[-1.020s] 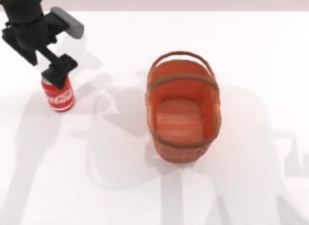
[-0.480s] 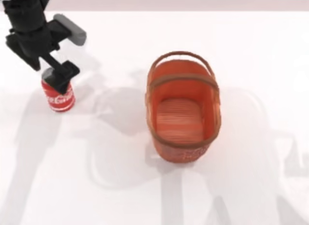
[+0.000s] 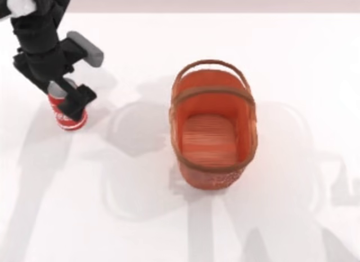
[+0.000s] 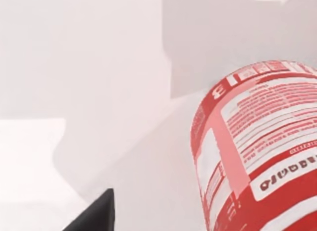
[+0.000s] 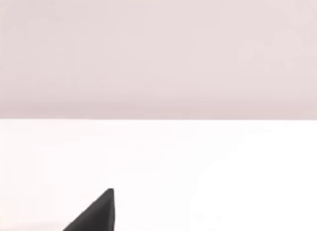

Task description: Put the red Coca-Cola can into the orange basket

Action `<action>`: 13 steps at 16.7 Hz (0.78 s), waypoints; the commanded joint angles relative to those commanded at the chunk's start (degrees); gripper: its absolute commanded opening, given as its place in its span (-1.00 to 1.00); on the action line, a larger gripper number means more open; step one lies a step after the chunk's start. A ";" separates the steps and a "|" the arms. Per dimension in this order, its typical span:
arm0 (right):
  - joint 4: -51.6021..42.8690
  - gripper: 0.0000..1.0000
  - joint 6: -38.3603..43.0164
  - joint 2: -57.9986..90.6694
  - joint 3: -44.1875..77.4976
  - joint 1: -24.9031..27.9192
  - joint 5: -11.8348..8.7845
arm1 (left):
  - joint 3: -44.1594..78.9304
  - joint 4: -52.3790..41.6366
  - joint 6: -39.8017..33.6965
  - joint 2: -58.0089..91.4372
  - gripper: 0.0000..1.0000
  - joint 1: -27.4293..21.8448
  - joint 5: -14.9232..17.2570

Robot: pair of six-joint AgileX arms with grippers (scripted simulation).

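Note:
The red Coca-Cola can (image 3: pixel 67 121) stands upright at the table's far left, mostly hidden beneath my left gripper (image 3: pixel 68 102). That gripper is open and reaches down over the can's top. In the left wrist view the can (image 4: pixel 257 156) fills one side, and a dark fingertip (image 4: pixel 99 217) stands apart from it with bare table between. The orange basket (image 3: pixel 209 177) sits in the middle of the table with nothing inside, its brown handle (image 3: pixel 212 93) arching across it. My right gripper is outside the top view; its own view shows one dark fingertip (image 5: pixel 99 216) over bare table.
White table surface (image 3: pixel 129 217) lies between the can and the basket, crossed by grey arm shadows. The table's far edge (image 3: pixel 225 12) meets a pale wall behind the basket.
My left gripper has come down and slightly forward over the can, covering more of it. The can and basket stay where they were.

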 joint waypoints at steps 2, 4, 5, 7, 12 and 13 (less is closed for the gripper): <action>0.00 1.00 0.00 0.00 0.00 0.00 0.00 | 0.00 0.00 0.00 0.00 0.70 0.00 0.00; 0.00 1.00 0.00 0.00 0.00 0.00 0.00 | 0.00 0.00 0.00 0.00 0.40 0.00 0.00; 0.00 1.00 0.00 0.00 0.00 0.00 0.00 | 0.00 0.00 0.00 0.00 0.25 0.00 0.00; 0.00 1.00 0.00 0.00 0.00 0.00 0.00 | 0.00 0.00 0.00 0.00 -0.06 0.00 0.00; 0.00 1.00 0.00 0.00 0.00 0.00 0.00 | 0.00 0.00 0.00 0.00 -0.81 0.00 0.00; 0.00 1.00 0.00 0.00 0.00 0.00 0.00 | 0.00 0.00 0.00 0.00 -0.96 0.00 0.00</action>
